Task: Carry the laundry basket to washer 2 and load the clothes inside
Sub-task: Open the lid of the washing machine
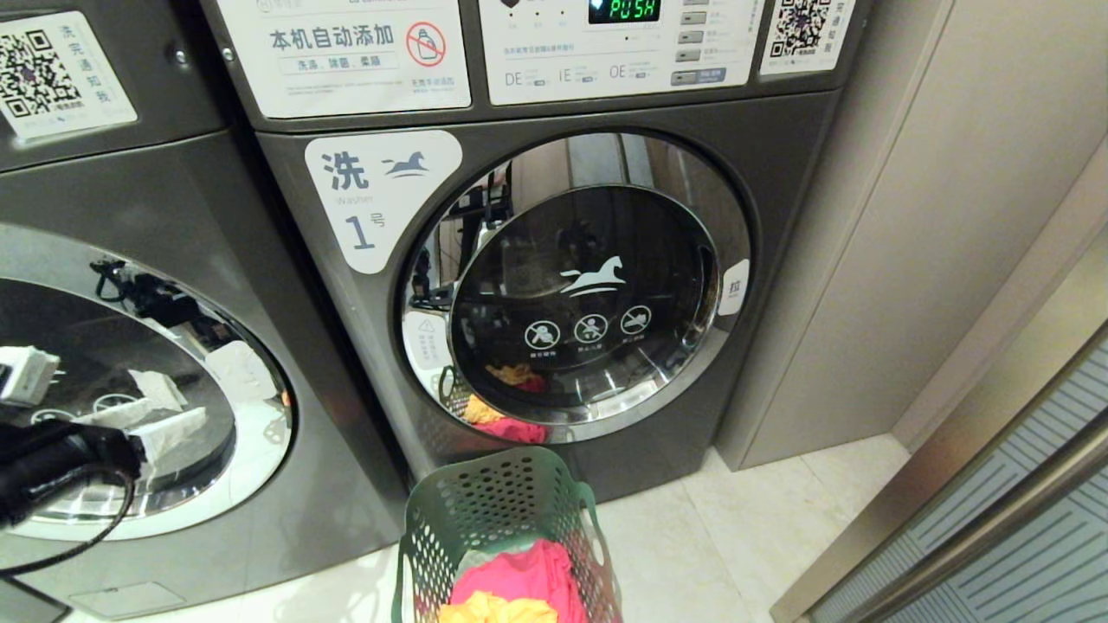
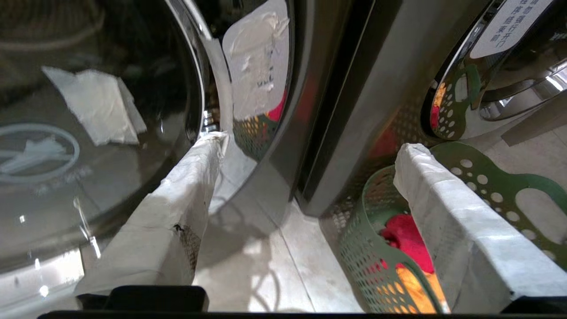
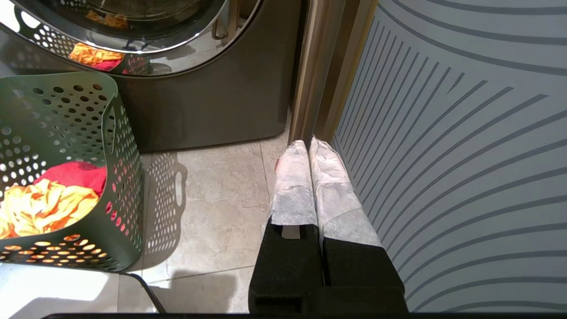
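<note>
Pale floor tiles (image 1: 744, 519) run in front of two dark grey washers in the head view. The central machine carries the label "1" (image 1: 372, 199), so the washer at the left (image 1: 130, 190), whose number is out of view, is probably washer 2. Both round doors are shut. The laundry basket (image 1: 493, 502) stands on the floor before washer 1, just right of the gap between the machines, with the pink-red garment (image 1: 528, 575) and the yellow garment (image 1: 498, 610) inside. The left arm (image 1: 52, 467) reaches in front of the left washer's door (image 1: 199, 363). Carrying looks finished, and opening that door comes next.

From the left wrist view, the left hand (image 2: 310, 146) is spread wide and holds nothing. One padded finger (image 2: 177, 212) lies near the chrome door rim (image 2: 195, 66), the other over the basket's rim. The next move needs a finger behind the door's edge or handle, which cannot be made out here.

From the right wrist view, the right hand (image 3: 305, 146) hangs closed and empty beside a striped panel (image 3: 443, 133), well apart from the basket. Open floor lies between them, but the basket may stand within the door's swing.
</note>
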